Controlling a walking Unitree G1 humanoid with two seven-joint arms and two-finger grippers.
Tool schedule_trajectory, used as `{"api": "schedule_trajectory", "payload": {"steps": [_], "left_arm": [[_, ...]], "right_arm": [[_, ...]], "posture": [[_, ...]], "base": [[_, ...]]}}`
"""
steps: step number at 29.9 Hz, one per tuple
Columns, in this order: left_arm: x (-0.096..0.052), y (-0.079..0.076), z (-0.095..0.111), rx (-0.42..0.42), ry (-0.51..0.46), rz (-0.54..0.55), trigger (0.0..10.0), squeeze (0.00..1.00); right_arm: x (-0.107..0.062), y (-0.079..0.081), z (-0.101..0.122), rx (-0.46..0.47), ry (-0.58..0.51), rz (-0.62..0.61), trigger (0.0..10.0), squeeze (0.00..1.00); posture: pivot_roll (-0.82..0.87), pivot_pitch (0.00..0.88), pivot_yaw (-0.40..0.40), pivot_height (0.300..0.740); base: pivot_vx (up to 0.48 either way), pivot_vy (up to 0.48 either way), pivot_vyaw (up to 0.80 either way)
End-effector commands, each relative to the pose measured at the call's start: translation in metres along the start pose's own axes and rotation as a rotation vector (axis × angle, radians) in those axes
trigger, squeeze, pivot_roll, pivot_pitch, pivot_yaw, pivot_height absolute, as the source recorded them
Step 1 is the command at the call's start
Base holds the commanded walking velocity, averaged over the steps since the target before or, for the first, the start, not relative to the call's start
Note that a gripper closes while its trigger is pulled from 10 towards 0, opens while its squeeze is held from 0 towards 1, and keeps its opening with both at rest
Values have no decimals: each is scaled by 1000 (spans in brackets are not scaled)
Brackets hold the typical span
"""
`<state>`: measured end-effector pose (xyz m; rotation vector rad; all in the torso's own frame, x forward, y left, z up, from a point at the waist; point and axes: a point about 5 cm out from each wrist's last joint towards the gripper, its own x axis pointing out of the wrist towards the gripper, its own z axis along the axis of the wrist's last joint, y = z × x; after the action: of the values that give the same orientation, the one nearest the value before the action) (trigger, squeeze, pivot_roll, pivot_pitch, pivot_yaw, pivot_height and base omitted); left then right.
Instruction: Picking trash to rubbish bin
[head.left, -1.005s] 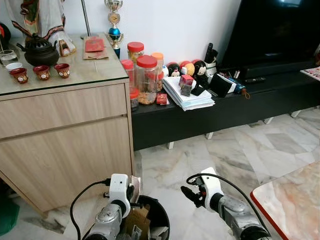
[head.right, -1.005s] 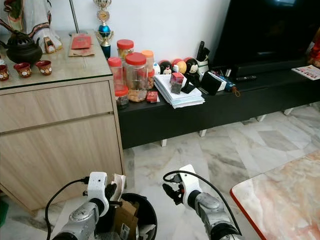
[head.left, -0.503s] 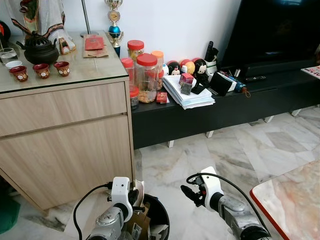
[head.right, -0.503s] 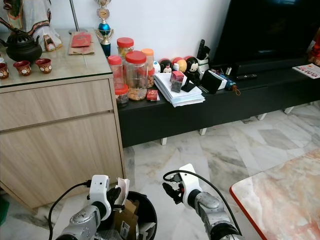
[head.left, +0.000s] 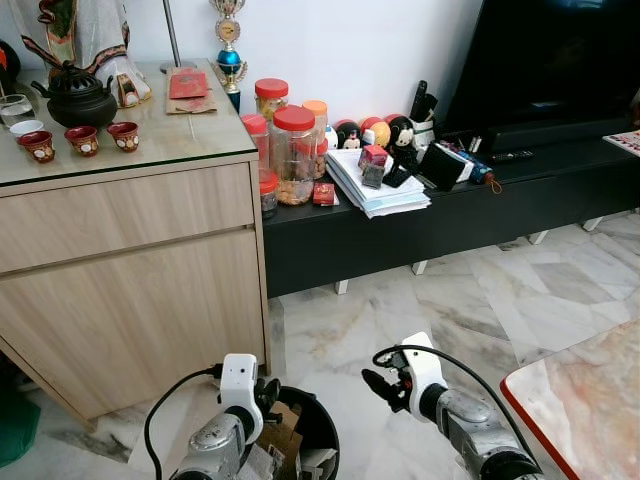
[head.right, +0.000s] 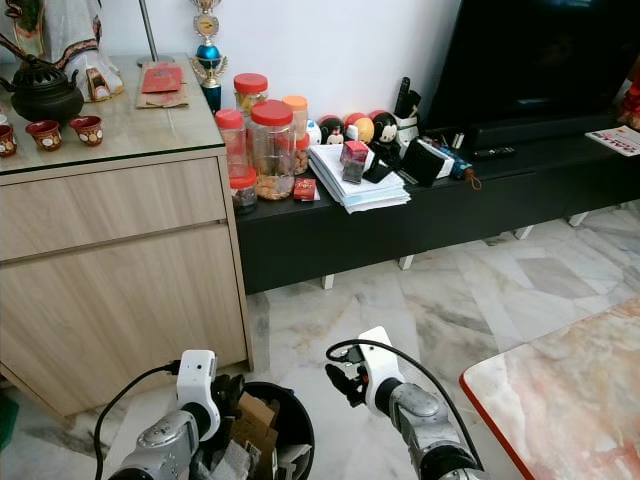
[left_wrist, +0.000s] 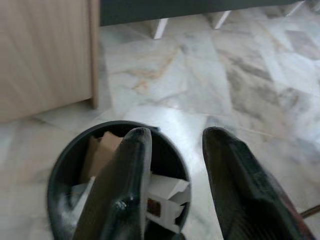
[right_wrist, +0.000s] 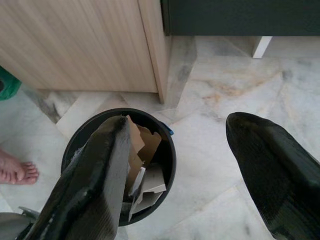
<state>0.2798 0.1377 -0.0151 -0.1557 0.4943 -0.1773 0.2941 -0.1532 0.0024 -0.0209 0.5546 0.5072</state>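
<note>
A round black rubbish bin (head.left: 326, 432) stands on the marble floor in front of me, holding brown cardboard pieces (head.left: 285, 436) and a crumpled white paper (head.left: 254, 463). My left gripper (head.left: 267, 389) hangs over the bin's near-left rim; in the left wrist view the gripper (left_wrist: 177, 134) is open with nothing between its fingers and the bin (left_wrist: 59, 176) is below. My right gripper (head.left: 378, 387) hovers just right of the bin, apart from it. In the right wrist view it (right_wrist: 179, 121) is open and empty, looking down at the bin (right_wrist: 170, 150).
A light wooden cabinet (head.left: 130, 280) stands close behind the bin on the left. A low black TV console (head.left: 470, 220) with jars and papers runs to the right. A marble table corner (head.left: 585, 410) is near right. A person's bare foot (right_wrist: 15, 172) is beside the bin.
The white paper that my left gripper held above the bin's rim has left its fingers and now lies in the bin. The right arm has stayed put.
</note>
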Motion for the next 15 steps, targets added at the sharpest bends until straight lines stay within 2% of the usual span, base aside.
{"api": "schedule_trajectory", "payload": {"steps": [1, 5, 7, 9, 11, 14, 15], "left_arm": [[-3, 4, -7, 16, 26, 32, 10000, 0], [-12, 25, -14, 114, 28, 200, 10000, 0], [-14, 29, -13, 120, 6, 233, 10000, 0], [-21, 42, -4, 179, -89, 326, 10000, 0], [-22, 44, -1, 192, -112, 338, 10000, 0], [-27, 50, 15, 250, -224, 390, 10000, 0], [-27, 50, 15, 250, -224, 390, 10000, 0]], "right_arm": [[-1, -2, 2, 2, -18, -17, 10000, 0], [-2, -3, 2, 1, -37, -39, 10000, 0], [-1, -2, 7, -2, -66, -24, 10000, 0], [2, 4, 24, -3, -173, 21, 10000, 0], [3, 5, 28, -3, -194, 26, 10000, 0], [5, 7, 46, -5, -278, 27, 10000, 0], [5, 7, 46, -5, -278, 27, 10000, 0]], "posture": [[-13, 55, -89, 740], [-14, 50, -86, 740], [-13, 51, -85, 740], [-15, 50, -82, 740], [-15, 50, -82, 740], [-1, 52, -84, 740], [-1, 52, -84, 740]], "base": [[0, 0, 0], [0, 0, 0], [0, 0, 0], [0, 0, 0], [0, 0, 0], [0, 0, 0], [0, 0, 0]]}}
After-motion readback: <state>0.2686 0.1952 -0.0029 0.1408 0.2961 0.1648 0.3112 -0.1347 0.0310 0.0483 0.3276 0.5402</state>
